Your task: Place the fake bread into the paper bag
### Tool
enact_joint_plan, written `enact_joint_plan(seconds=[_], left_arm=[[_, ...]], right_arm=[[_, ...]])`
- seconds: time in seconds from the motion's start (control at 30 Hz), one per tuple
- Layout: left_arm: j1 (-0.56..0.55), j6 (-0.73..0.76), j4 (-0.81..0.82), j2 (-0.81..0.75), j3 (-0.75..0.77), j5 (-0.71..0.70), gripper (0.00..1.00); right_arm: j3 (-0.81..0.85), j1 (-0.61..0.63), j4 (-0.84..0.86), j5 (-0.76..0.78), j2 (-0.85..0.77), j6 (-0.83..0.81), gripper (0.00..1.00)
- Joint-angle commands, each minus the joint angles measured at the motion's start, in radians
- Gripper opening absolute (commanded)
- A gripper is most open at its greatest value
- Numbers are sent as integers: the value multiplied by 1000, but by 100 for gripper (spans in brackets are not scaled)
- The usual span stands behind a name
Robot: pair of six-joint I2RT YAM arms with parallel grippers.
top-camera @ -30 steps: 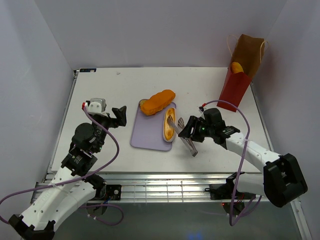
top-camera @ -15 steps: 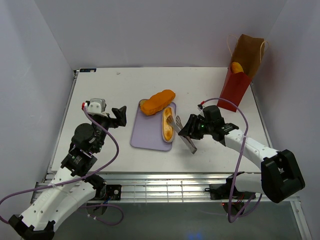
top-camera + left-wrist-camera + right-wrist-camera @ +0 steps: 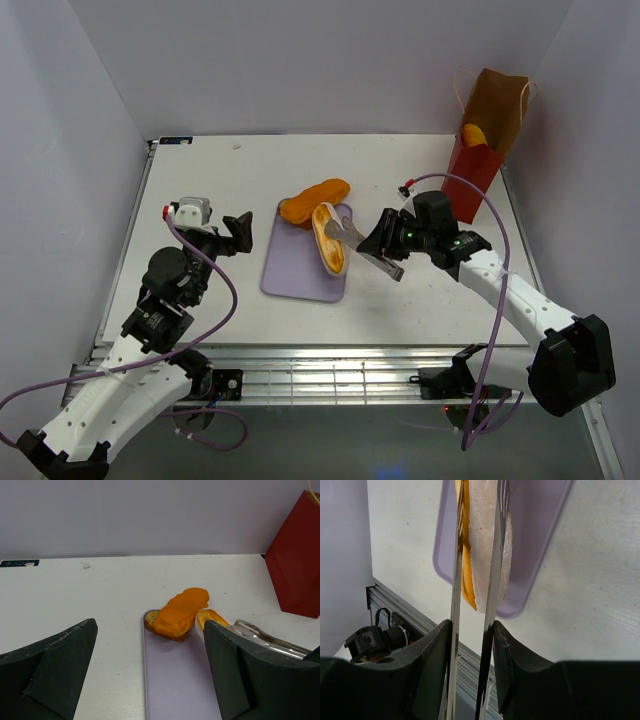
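My right gripper [image 3: 387, 243] [image 3: 472, 632] is shut on the handles of the thin metal tongs [image 3: 360, 246] [image 3: 495, 570]. The tong blades pinch a split bun [image 3: 328, 240] [image 3: 481, 535], cream outside and orange inside, raised on edge over the lavender tray [image 3: 298, 272] [image 3: 540, 540]. An orange-brown loaf [image 3: 313, 201] [image 3: 181, 611] lies across the tray's far end. The paper bag [image 3: 482, 148] [image 3: 297, 560] stands at the far right, with an orange pastry [image 3: 474, 134] showing at its mouth. My left gripper [image 3: 238, 231] [image 3: 150, 632] hangs open left of the tray, holding nothing.
The white table [image 3: 220, 190] ends in a metal rail [image 3: 330, 355] along the near side. Grey walls close in the left, back and right. The bag stands near the table's right edge.
The right gripper has closed the tongs on the split bun. The bun has come up off the tray's right side and tilted toward the loaf. The left arm has not moved.
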Motion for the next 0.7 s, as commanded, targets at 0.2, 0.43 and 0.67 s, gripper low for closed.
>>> enact_joint_plan(seconds=[0.2, 0.43, 0.67], left_arm=[[-4, 4, 21, -13, -6, -11, 98], [-4, 4, 21, -13, -8, -10, 98], [-6, 4, 19, -12, -6, -8, 98]], right_arm=[[222, -60, -76, -20, -62, -71, 32], [335, -136, -151, -38, -82, -114, 32], [491, -346, -227, -144, -71, -161, 31]])
